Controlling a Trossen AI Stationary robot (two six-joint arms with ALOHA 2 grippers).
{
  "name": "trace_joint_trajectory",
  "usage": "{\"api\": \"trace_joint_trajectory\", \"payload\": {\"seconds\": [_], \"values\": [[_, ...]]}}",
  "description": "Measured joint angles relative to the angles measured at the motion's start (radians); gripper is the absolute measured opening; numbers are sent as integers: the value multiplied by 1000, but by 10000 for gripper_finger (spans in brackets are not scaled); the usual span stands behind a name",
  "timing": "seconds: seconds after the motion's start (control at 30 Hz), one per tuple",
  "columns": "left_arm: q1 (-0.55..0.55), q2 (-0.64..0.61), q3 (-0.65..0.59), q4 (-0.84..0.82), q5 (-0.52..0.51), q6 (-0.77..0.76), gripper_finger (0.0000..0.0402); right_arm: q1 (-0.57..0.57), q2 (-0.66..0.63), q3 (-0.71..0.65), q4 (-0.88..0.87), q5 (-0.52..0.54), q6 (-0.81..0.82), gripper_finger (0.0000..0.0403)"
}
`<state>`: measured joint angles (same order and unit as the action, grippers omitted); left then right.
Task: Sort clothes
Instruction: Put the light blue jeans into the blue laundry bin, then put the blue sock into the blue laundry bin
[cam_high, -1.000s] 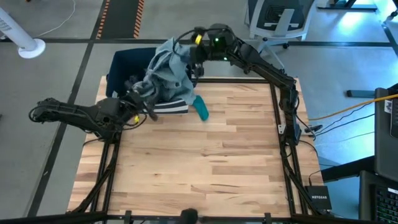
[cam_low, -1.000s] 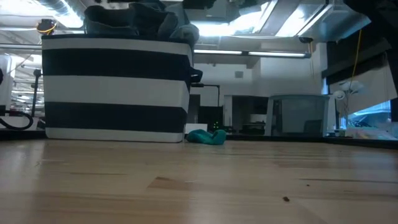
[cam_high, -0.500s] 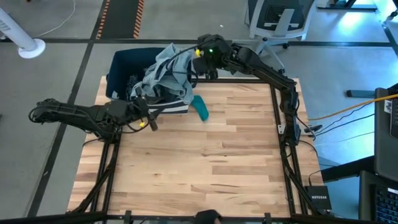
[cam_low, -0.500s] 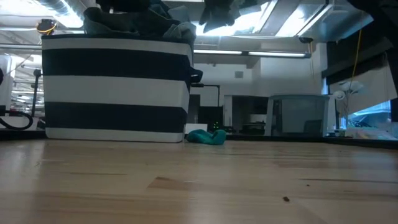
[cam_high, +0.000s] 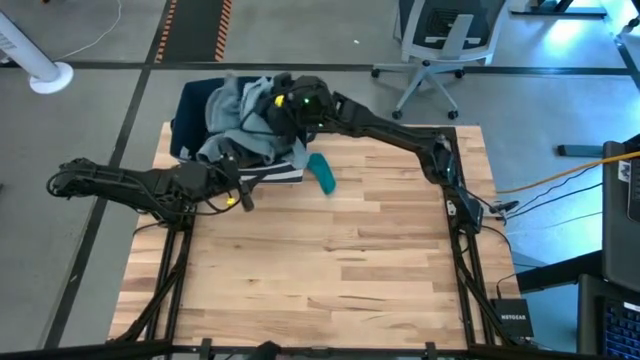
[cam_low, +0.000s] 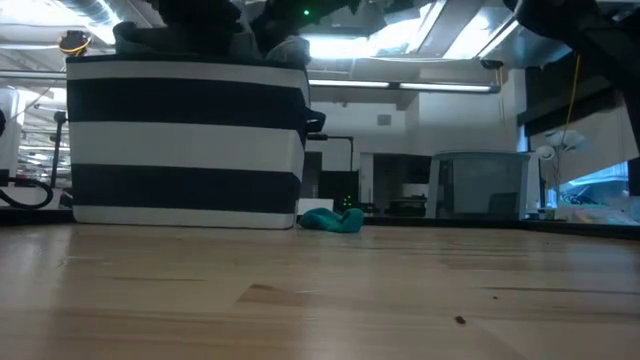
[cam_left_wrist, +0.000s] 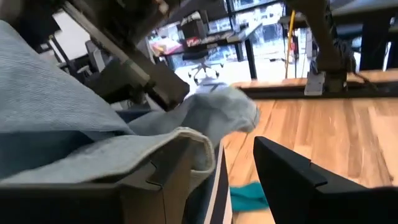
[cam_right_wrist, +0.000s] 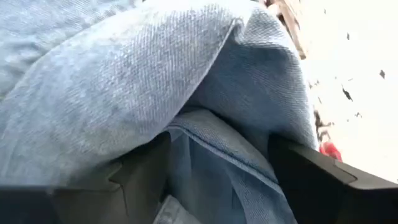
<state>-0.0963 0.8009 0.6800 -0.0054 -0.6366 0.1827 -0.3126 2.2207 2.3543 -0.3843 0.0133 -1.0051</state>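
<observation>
A light grey-blue garment (cam_high: 225, 110) is heaped over the top of a black-and-white striped bin (cam_high: 275, 173) and spills into its dark blue inside. In the low view the garment (cam_low: 175, 40) rises above the striped bin (cam_low: 185, 140). A teal piece (cam_high: 322, 173) lies on the table beside the striped bin's right side. My right gripper (cam_high: 280, 105) is open and pushed into the heap (cam_right_wrist: 155, 81). My left gripper (cam_high: 238, 180) is open at the middle of the striped bin's near side, and nothing is between its fingers (cam_left_wrist: 233, 180). My left gripper has a hem of the garment (cam_left_wrist: 193, 140) draped over one open finger (cam_left_wrist: 165, 180); the other finger is bare. My right gripper comes in nearly level from the table's right, and a fold of the garment (cam_right_wrist: 211, 143) fills the gap between its open fingers (cam_right_wrist: 140, 177). The garment rests on the bin.
The bin stands at the table's far left. The wooden table top (cam_high: 340, 260) stretches to the near and right edges. An office chair (cam_high: 425, 40) stands on the floor beyond the far edge.
My right gripper has gone down and toward the table's left, from the far edge into the heap, staying open. The garment has sunk and spread leftward over the bin. My left gripper has tipped a little toward the bin's near side.
</observation>
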Motion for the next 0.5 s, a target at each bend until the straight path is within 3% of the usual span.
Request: {"api": "trace_joint_trajectory", "payload": {"seconds": [0.1, 0.3, 0.5], "values": [[0, 0, 0, -49, -3, -33, 169, 15, -9, 0, -62, 53, -84, 289], [0, 0, 0, -111, -8, -125, 169, 40, -113, 0, -412, 286, -153, 289], [0, 0, 0, -110, -21, -141, 169, 50, -221, 1, -733, 328, -44, 289]]}}
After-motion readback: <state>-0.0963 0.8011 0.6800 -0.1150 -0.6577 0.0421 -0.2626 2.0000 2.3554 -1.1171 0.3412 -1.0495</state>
